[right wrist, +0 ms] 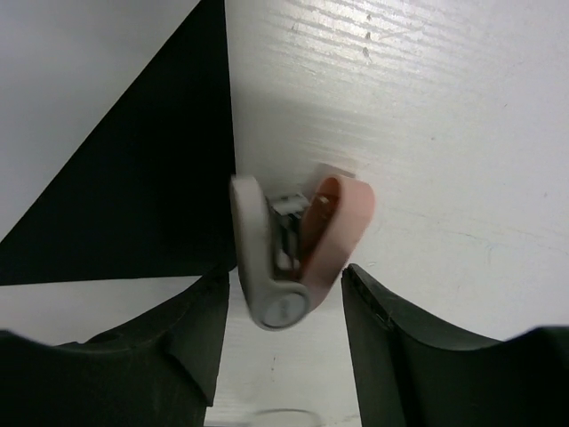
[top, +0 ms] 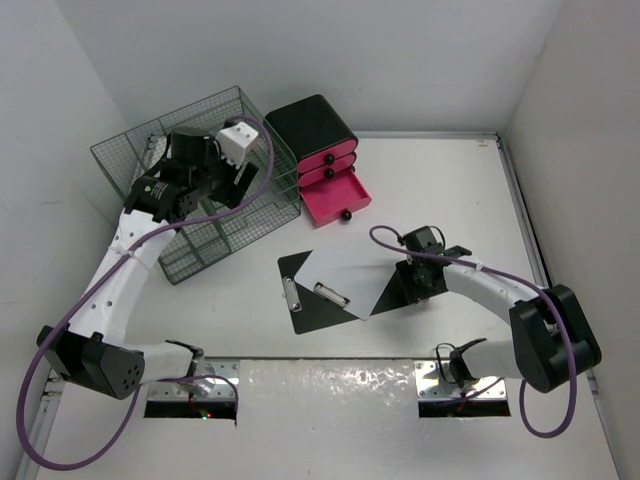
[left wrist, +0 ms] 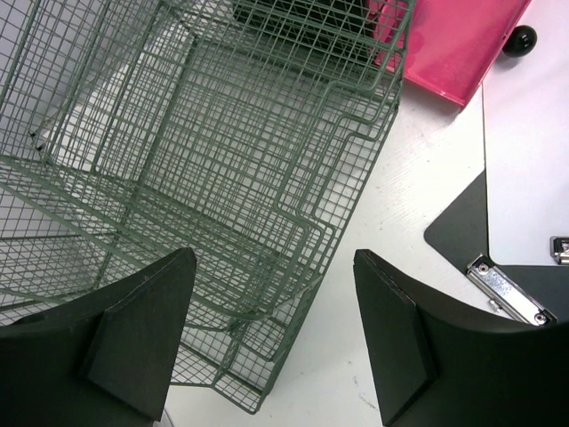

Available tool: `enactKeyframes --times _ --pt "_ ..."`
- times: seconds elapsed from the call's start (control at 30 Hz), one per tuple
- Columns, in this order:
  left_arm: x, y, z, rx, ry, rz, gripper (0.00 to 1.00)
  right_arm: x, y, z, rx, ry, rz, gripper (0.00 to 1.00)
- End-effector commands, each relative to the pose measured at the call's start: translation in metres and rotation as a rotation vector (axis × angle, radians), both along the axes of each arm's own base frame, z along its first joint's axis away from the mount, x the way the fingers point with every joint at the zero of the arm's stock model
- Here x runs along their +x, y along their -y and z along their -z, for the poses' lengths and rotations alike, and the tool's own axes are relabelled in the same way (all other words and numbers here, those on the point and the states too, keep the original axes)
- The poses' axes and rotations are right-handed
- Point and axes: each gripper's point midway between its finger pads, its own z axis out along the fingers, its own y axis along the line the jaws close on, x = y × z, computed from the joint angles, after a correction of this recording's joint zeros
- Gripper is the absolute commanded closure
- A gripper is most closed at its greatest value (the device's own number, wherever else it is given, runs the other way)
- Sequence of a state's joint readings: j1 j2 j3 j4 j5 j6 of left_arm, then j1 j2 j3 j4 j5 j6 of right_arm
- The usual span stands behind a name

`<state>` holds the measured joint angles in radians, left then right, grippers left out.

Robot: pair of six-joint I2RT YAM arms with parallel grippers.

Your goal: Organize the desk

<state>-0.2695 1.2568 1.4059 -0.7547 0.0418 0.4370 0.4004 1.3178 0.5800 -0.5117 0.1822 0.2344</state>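
With right gripper (right wrist: 284,271) jaws parted around a small white-and-pink clip-like object (right wrist: 298,240) by the black clipboard (top: 305,315), left gripper (left wrist: 273,258) jaws wide, empty over the green wire-mesh rack (left wrist: 222,151) at the large matte-white table's (top: 450,190) far-left corner, apparently barely started.

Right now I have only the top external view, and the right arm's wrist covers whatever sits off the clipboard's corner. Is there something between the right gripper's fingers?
Observer: Yes. A small grey-and-pink tool, perhaps a staple remover, stands on the desk between the fingers of the right gripper, just beside the clipboard.
Operator: Is it gripped?
Observer: The fingers stand close on both sides of it. I cannot tell whether they press it.
Operator: Is the left gripper carrying anything?
Observer: No. The left gripper is open and empty, over the low front tiers of the green wire rack.
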Motion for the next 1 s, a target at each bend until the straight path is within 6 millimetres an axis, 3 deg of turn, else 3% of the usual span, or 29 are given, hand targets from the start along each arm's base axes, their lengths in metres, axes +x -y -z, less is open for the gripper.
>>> enactKeyframes --times 0.0,0.3,0.37,0.57,0.7,0.87,0.97 --pt "-0.003 0.001 -0.016 -0.007 0.051 0.007 0.30 0.019 -0.004 -0.007 0.010 0.059 -0.003 0.48" --pt "-0.004 0.000 -0.014 0.001 0.045 0.007 0.30 0.025 0.002 0.002 0.009 0.054 0.046 0.41" --pt "-0.003 -0.001 -0.014 0.002 0.045 0.005 0.30 0.025 0.001 0.003 0.019 0.051 0.045 0.46" --pt "-0.003 0.000 -0.013 0.001 0.045 0.006 0.30 0.029 -0.005 -0.001 0.053 0.071 0.027 0.72" --pt "-0.003 0.000 -0.011 0.001 0.040 0.009 0.30 0.032 -0.010 -0.008 0.084 0.098 0.013 0.76" --pt "-0.001 0.001 -0.017 -0.004 0.050 0.009 0.30 0.038 -0.009 -0.017 0.075 0.134 0.001 0.93" --pt "0.000 0.001 -0.016 -0.001 0.047 0.006 0.30 0.047 -0.009 -0.030 0.068 0.175 -0.002 0.99"
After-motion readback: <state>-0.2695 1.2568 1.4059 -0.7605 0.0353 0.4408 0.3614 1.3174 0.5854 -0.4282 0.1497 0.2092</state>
